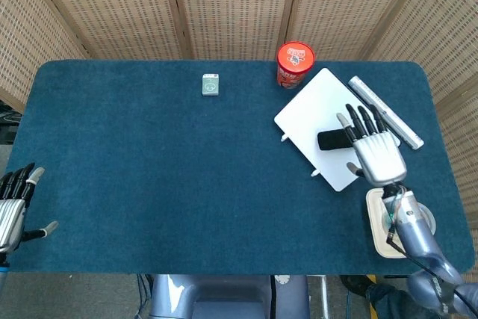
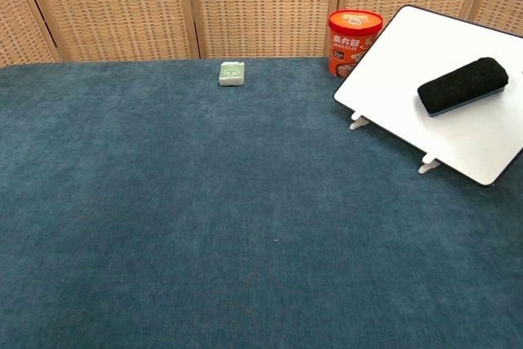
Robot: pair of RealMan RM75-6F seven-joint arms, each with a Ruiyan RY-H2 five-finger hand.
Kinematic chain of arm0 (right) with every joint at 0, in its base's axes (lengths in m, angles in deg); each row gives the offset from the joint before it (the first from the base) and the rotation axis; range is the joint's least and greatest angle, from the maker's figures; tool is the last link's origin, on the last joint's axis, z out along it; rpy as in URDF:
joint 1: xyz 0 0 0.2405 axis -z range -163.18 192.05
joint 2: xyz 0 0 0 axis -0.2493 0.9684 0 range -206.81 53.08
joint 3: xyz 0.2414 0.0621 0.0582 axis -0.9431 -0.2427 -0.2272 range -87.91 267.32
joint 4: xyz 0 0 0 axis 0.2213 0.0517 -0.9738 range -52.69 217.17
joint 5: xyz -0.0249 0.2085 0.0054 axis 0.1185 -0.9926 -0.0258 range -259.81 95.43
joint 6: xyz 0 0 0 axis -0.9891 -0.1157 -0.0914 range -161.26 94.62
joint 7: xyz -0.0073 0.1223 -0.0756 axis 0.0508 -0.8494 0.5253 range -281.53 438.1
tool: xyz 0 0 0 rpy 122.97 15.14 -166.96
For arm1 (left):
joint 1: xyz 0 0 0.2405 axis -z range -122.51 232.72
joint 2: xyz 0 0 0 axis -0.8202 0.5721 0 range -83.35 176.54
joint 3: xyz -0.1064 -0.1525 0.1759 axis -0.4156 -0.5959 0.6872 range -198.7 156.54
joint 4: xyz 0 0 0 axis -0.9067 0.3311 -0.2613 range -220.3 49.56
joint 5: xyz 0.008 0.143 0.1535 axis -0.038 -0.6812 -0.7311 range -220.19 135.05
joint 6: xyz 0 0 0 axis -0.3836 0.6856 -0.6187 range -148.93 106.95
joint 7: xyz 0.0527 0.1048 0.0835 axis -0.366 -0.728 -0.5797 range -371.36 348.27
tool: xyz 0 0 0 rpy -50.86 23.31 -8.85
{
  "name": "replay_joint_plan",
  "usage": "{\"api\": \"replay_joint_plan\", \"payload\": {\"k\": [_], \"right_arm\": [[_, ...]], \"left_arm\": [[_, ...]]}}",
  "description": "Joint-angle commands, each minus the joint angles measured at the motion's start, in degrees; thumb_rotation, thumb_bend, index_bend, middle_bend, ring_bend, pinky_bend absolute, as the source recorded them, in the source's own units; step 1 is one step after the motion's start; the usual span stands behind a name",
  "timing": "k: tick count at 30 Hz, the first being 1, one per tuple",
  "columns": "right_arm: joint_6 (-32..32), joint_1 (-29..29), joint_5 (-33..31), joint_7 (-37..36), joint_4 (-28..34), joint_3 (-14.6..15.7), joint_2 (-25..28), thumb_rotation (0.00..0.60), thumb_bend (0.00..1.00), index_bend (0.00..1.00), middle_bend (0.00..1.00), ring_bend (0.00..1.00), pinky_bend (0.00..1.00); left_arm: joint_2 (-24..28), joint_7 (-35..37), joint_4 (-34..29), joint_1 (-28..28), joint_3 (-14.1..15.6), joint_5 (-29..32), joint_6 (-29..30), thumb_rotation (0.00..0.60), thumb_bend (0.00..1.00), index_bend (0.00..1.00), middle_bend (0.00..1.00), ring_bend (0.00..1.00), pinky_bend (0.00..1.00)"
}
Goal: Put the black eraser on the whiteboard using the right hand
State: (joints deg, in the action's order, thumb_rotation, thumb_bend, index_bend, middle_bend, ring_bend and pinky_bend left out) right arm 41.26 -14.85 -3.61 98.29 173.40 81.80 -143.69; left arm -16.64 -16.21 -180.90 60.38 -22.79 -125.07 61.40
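The black eraser (image 1: 333,140) lay on the whiteboard (image 1: 317,106), just beside the right hand (image 1: 376,150), whose fingers were spread, holding nothing.

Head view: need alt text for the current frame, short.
A black eraser lies on a white whiteboard at the right of a blue table, with the robot's right hand open just beside it, fingers spread. A red tub stands behind the board; the left hand rests open at the left edge.

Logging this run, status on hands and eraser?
Right hand open, off the black eraser. Eraser lies on the whiteboard. Left hand open at table edge. Nothing in the way.
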Motion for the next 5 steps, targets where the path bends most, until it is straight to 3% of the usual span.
{"api": "replay_joint_plan", "payload": {"k": [1, 5], "right_arm": [[7.17, 8.34, 5.53, -11.23, 1.87, 5.75, 4.47, 0.600, 0.00, 0.00, 0.00, 0.00, 0.00], [11.69, 13.19, 8.31, -18.18, 0.03, 8.62, 4.93, 0.600, 0.00, 0.00, 0.00, 0.00, 0.00]], "left_arm": [[0.31, 0.24, 0.07, -0.10, 0.22, 0.00, -0.23, 0.600, 0.00, 0.00, 0.00, 0.00, 0.00], [0.65, 0.94, 0.17, -0.20, 0.52, -0.86, 0.01, 0.600, 0.00, 0.00, 0.00, 0.00, 0.00]]}}
